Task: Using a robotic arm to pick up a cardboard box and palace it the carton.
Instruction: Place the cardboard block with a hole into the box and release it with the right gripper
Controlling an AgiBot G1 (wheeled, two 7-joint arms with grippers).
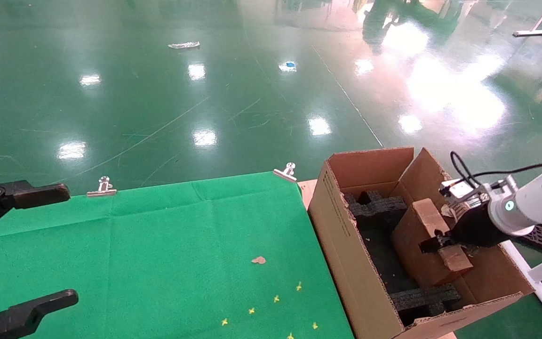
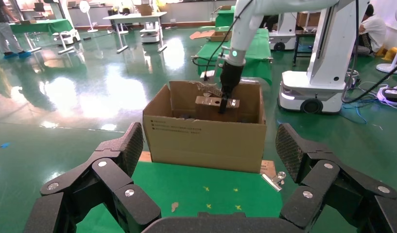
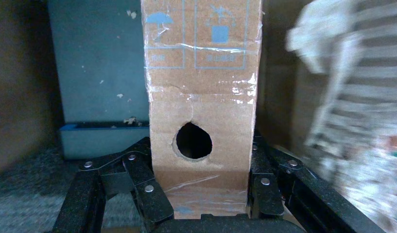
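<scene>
right claw [image 1: 440,245] clamped on cardboard box [image 1: 424,245] inside carton [image 1: 341,235] | I judged: lower, seat flat, then release | left claw [image 1: 40,245] apart, parked over desk [image 1: 181,254]

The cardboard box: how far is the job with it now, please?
Picking up looks done: the right gripper is shut on the cardboard box, fingers on both its sides. In hand: the box hangs inside the carton, above the black foam. Left: release it there and withdraw. The left gripper is open over the green cloth, idle.
</scene>
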